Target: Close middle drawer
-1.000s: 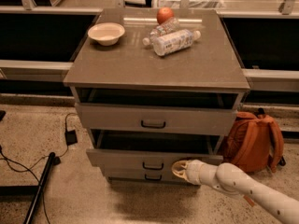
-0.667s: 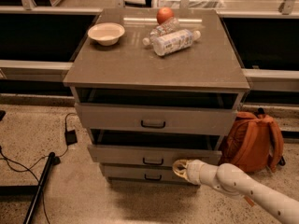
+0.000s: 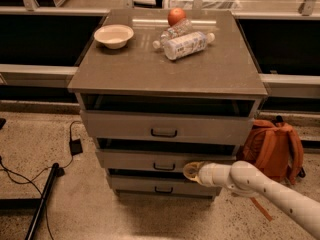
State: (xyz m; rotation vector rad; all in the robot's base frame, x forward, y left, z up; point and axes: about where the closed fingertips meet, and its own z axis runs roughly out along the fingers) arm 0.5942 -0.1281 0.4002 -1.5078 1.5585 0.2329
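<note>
Claw (image 3: 192,171) at middle drawer (image 3: 127,160) front, right of handle (image 3: 164,166).

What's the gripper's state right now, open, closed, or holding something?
Gripper: at the middle drawer front, right of its handle; closed.

Your gripper (image 3: 192,171) sits at the middle drawer (image 3: 130,160) front, centre-right. Floor at bottom centre is open; an orange backpack (image 3: 274,146) blocks the right, a black pole (image 3: 42,204) and power adapter (image 3: 76,146) the lower left.
</note>
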